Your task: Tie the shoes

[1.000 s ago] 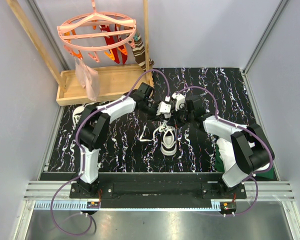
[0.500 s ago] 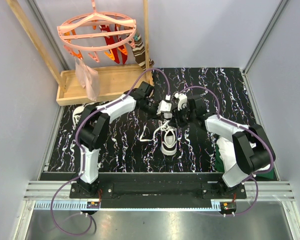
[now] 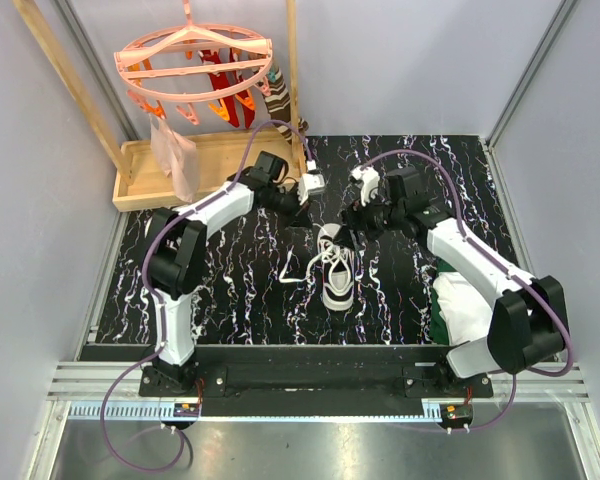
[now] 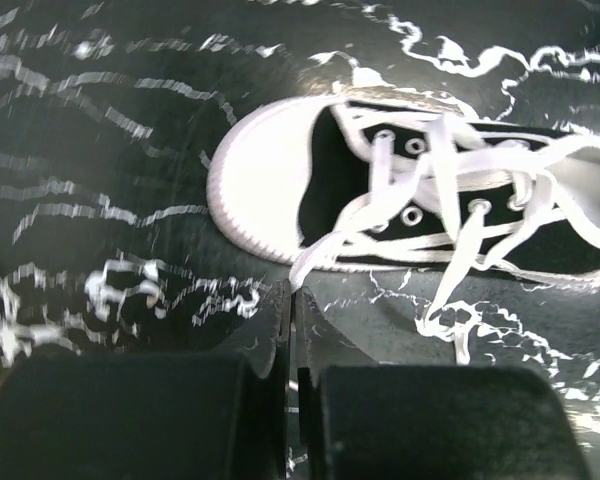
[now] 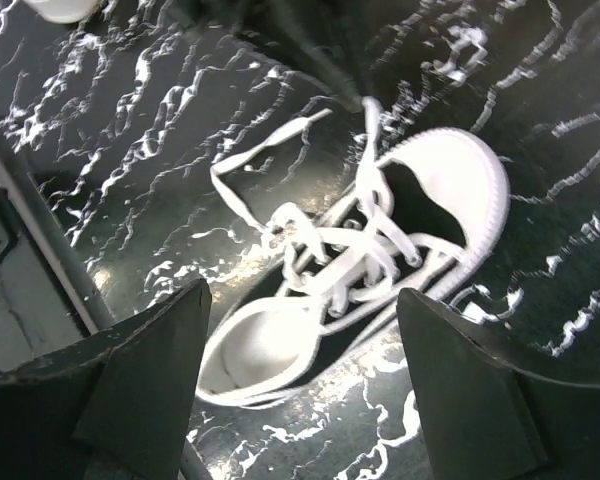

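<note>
The shoe (image 3: 337,272) at the centre of the top view is black canvas with a white toe cap, white sole and white laces (image 4: 445,165). The table (image 3: 230,290) is black, streaked with white marble-like veins. Upper left, a salmon-pink hanger (image 3: 195,50) carries red and orange clips (image 3: 225,95) above a pale wooden tray (image 3: 140,185). At the right edge lies a white-and-green cloth (image 3: 458,303). The arms (image 3: 225,205) are white and black, their cables (image 3: 103,420) purple.

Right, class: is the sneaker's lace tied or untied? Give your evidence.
Untied: the laces show no bow; one end trails on the mat, another is pinched in the left gripper.
</note>
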### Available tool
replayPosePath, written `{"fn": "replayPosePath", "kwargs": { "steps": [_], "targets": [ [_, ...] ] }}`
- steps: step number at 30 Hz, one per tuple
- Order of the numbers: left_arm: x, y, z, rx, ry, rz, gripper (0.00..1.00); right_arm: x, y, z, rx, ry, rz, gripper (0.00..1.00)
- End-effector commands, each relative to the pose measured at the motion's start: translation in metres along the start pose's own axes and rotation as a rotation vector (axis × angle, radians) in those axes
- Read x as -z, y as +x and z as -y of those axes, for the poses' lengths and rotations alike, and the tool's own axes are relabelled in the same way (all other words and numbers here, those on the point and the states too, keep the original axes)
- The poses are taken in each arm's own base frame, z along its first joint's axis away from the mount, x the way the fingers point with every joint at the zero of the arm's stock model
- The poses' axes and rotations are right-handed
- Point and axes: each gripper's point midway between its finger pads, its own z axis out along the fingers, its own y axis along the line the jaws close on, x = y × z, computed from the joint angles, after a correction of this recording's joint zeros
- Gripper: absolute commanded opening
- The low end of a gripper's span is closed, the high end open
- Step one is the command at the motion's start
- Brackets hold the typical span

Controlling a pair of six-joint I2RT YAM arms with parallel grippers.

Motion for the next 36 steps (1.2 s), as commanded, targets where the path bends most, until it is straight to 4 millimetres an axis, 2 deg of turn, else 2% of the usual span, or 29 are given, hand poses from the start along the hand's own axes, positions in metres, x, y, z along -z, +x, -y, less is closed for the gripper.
{"fn": "replayPosePath", "kwargs": {
  "steps": [1,5,6,11,12,13,14,16,20,31,35,36],
  "targets": [
    [0.017,-0.012,-0.004,0.162,-0.020,0.061,0.00,-0.008,-0.013,-0.037,0.076,-0.104,-0.009,0.84],
    [0.015,-0.004,0.000,0.254,-0.003,0.055,0.00,-0.039,-0.006,-0.073,0.163,-0.161,-0.019,0.78],
    [0.014,0.000,0.000,0.265,-0.002,0.049,0.00,-0.050,0.002,-0.083,0.185,-0.176,-0.043,0.76],
    [0.010,0.012,-0.002,0.342,-0.014,0.011,0.00,-0.085,0.013,-0.094,0.271,-0.172,-0.046,0.70],
    [0.008,0.013,-0.001,0.349,-0.008,0.005,0.00,-0.095,0.020,-0.091,0.272,-0.165,-0.068,0.69],
    [0.008,0.015,-0.001,0.358,-0.005,0.000,0.00,-0.100,0.016,-0.095,0.292,-0.173,-0.057,0.69],
    [0.007,0.017,-0.001,0.361,-0.004,-0.004,0.00,-0.109,0.023,-0.093,0.290,-0.171,-0.078,0.69],
    [0.006,0.016,-0.001,0.372,0.001,-0.001,0.00,-0.119,0.024,-0.093,0.325,-0.167,-0.079,0.68],
    [0.004,0.017,-0.005,0.387,0.001,-0.007,0.00,-0.139,0.043,-0.093,0.392,-0.153,-0.128,0.67],
    [-0.002,0.020,-0.004,0.409,0.026,-0.010,0.00,-0.171,0.067,-0.065,0.469,-0.070,-0.201,0.66],
    [-0.002,0.021,-0.004,0.416,0.028,-0.010,0.00,-0.176,0.081,-0.061,0.490,-0.048,-0.238,0.57],
    [-0.001,0.019,-0.004,0.414,0.027,-0.008,0.00,-0.176,0.087,-0.060,0.499,-0.043,-0.251,0.52]
  ]
}}
